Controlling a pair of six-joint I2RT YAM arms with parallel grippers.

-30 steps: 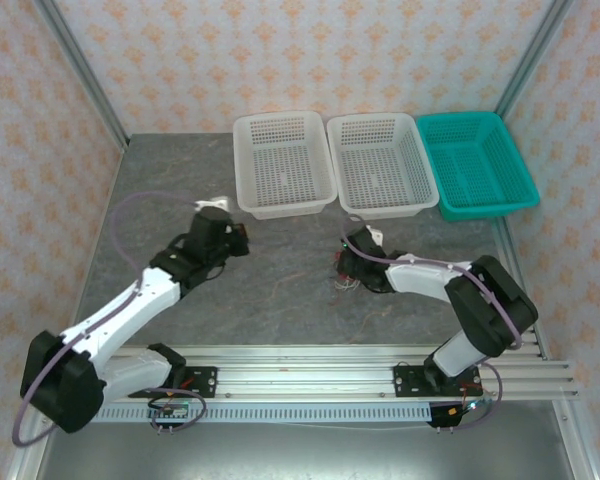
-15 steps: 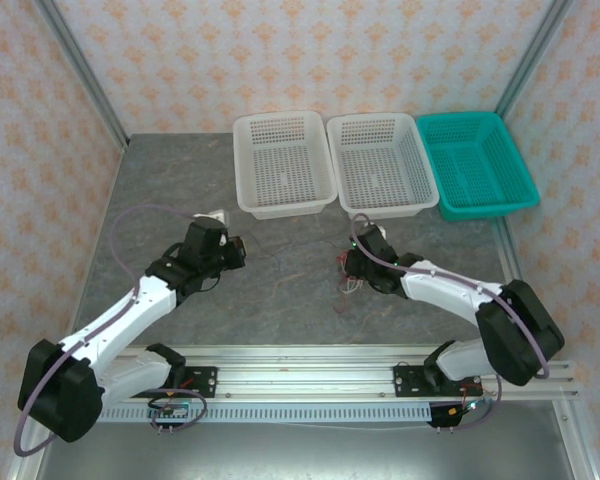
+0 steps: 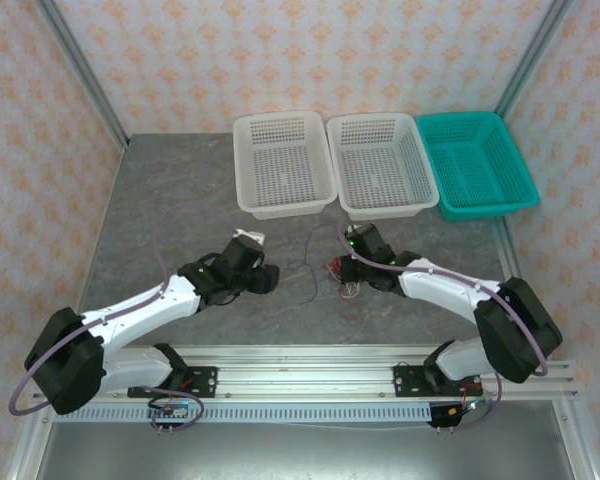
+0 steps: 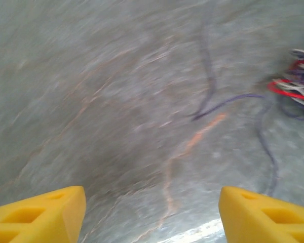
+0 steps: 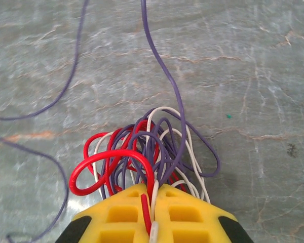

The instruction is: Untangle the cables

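Note:
The cables are a small knot of red, purple and white wires (image 5: pixel 147 152) on the grey table, seen from above at centre (image 3: pixel 342 274). My right gripper (image 5: pixel 153 200) is shut on the knot, with a red and a white strand pinched between its yellow fingers. From above the right gripper (image 3: pixel 348 262) sits just right of centre. One loose purple strand (image 3: pixel 305 262) trails left from the knot. My left gripper (image 4: pixel 152 212) is open and holds nothing, low over bare table. The knot (image 4: pixel 296 83) and a purple strand (image 4: pixel 228 101) lie ahead of it to the right. From above the left gripper (image 3: pixel 268 278) points at them.
Two white baskets (image 3: pixel 283 165) (image 3: pixel 382 165) and a teal basket (image 3: pixel 475 165) stand in a row at the back of the table. An aluminium rail (image 3: pixel 310 365) runs along the near edge. Patterned walls close in both sides.
My left arm swung right toward the centre and its jaws opened. My right gripper shut on the knot. A purple strand now lies stretched out between the two grippers.

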